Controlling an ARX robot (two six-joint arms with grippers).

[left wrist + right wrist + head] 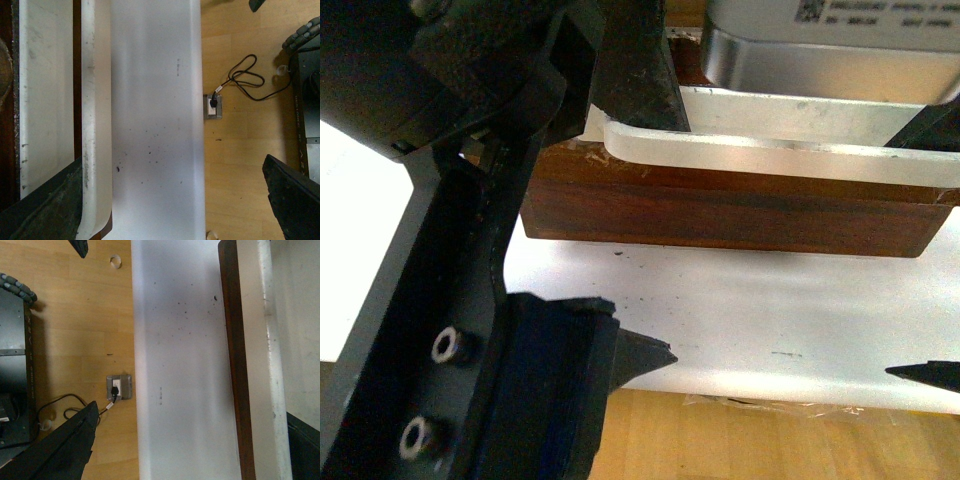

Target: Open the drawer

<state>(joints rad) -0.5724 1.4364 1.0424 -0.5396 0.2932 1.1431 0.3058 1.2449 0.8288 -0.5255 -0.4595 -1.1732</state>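
Observation:
The drawer (720, 212) shows its dark-brown front on the white table, with the long white handle (770, 152) across its top edge. My left gripper (655, 235) is open. Its upper finger (632, 75) rests behind the handle's left end and its lower finger (645, 355) hangs off the table's front edge. In the left wrist view the left gripper (170, 200) straddles the handle (95, 125). My right gripper (920, 255) is open at the handle's right end. In the right wrist view the right gripper (185, 445) spans the drawer front (232, 365) and handle (262, 365).
A silver metal camera on my arm hangs above the drawer unit. The white table (770, 300) ends just in front of the drawer. Below is wooden floor (240, 150) with a floor socket (212, 105), a black cable and dark equipment (12, 365).

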